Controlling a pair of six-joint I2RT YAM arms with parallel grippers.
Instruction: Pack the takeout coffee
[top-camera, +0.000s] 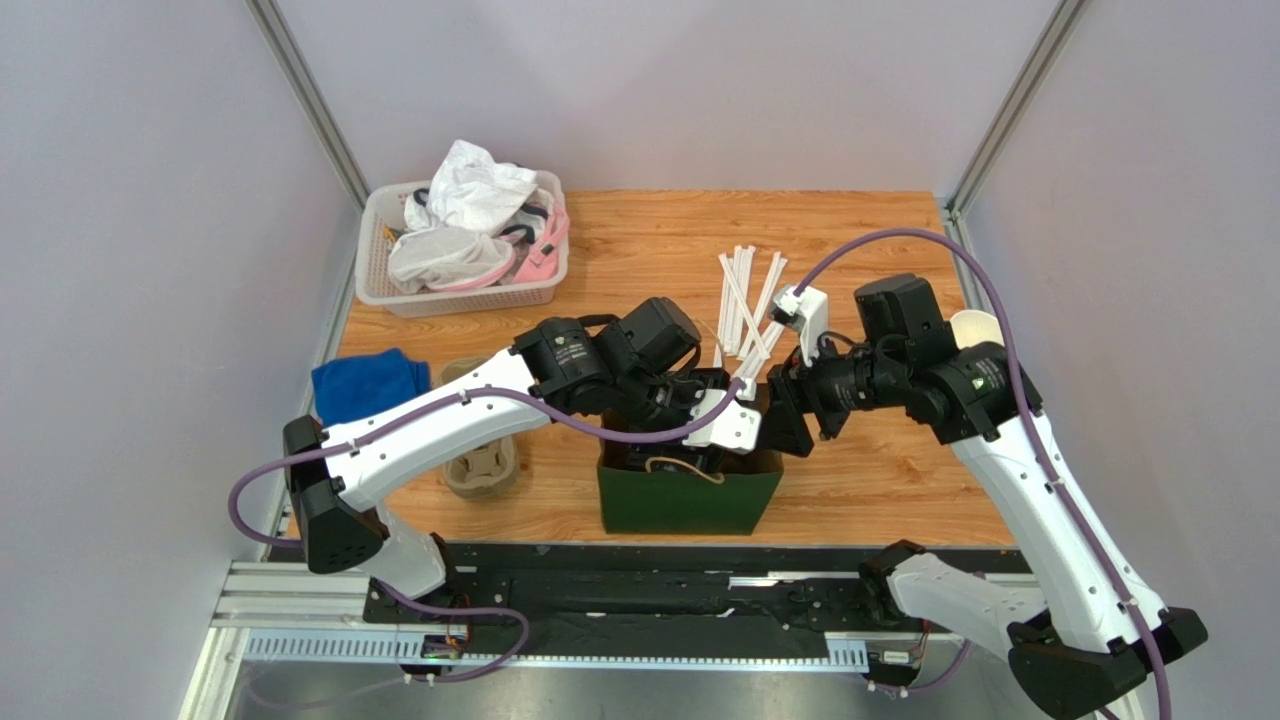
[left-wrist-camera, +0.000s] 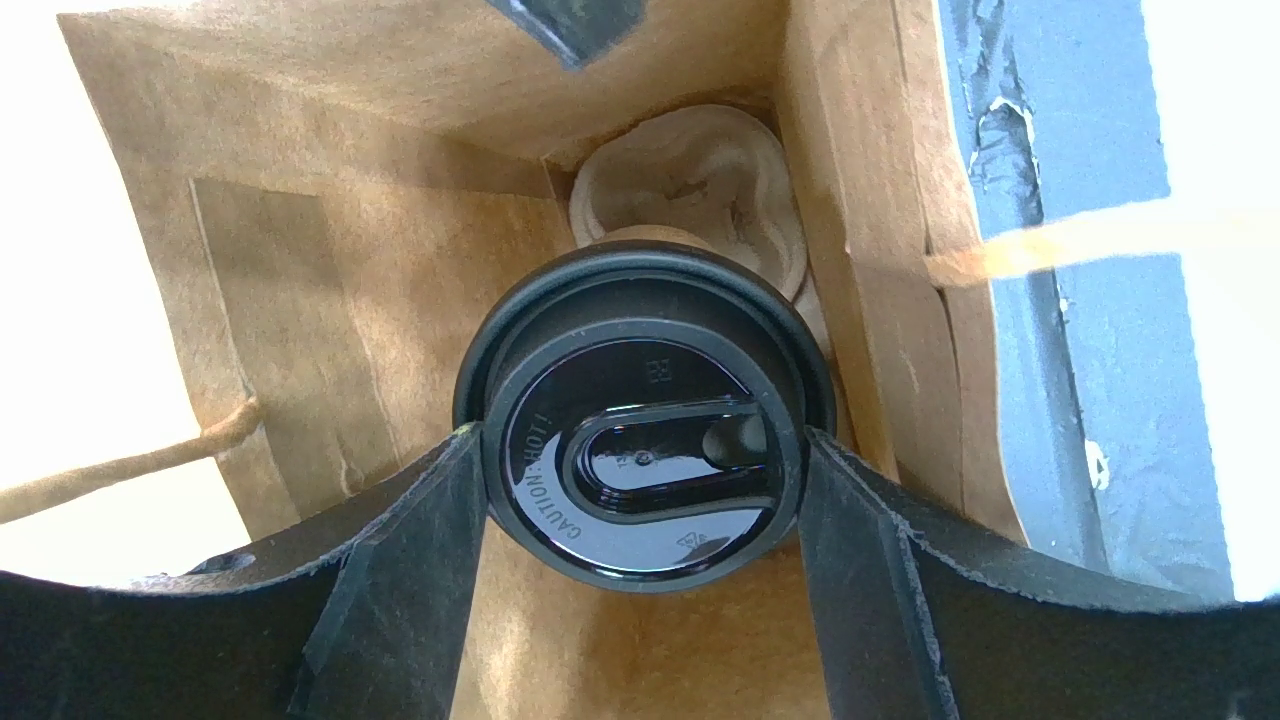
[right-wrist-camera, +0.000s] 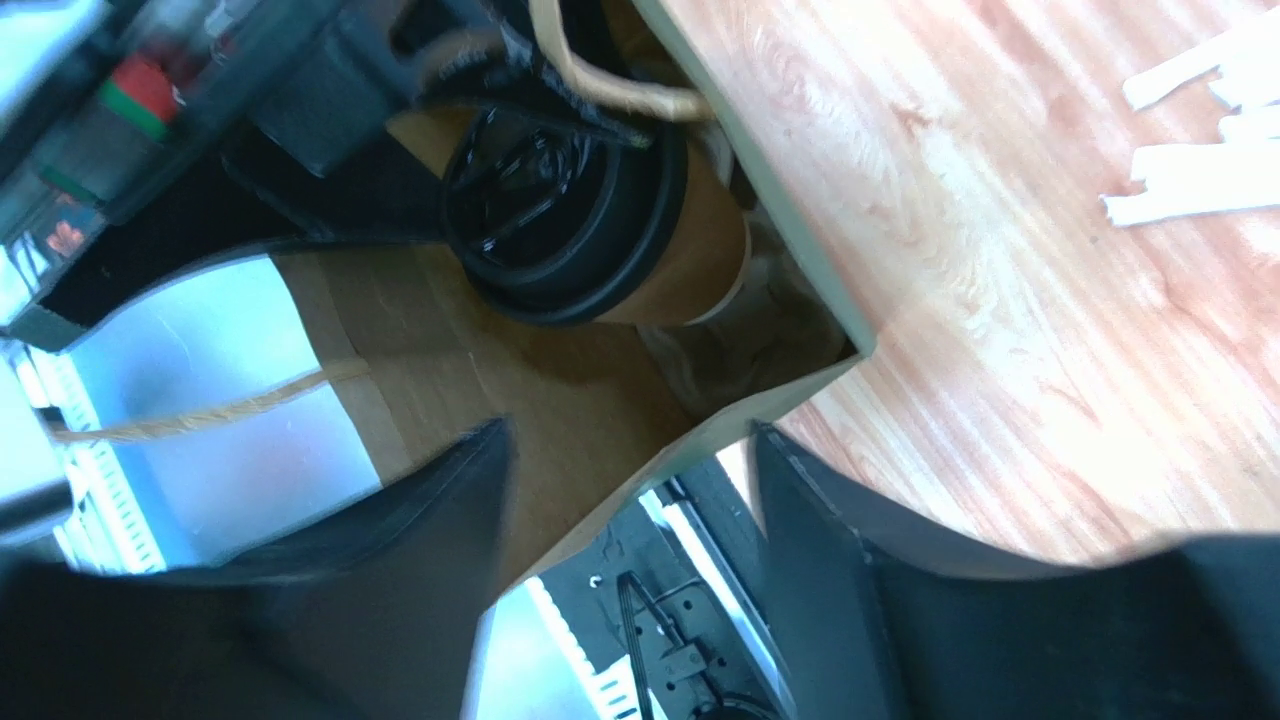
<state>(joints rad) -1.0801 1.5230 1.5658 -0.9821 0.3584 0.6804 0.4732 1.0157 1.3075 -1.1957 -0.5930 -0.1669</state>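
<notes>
1. Overhead, soft even light falls on the orange-brown wooden desk; shadows are faint, darkest by the near edge.
2. That view is sharp from far corners to near edge.
3. In the left wrist view both sides burn out to white beyond the brown kraft-paper bag walls, which stay warmly lit.
4. The round black plastic lid is crisp, with soft pale reflections on its gloss.
5. In the right wrist view the right gripper's black fingers are dark and blurred; pale glare washes the desk's grain, and blue-white patches overexpose at lower left.
</notes>
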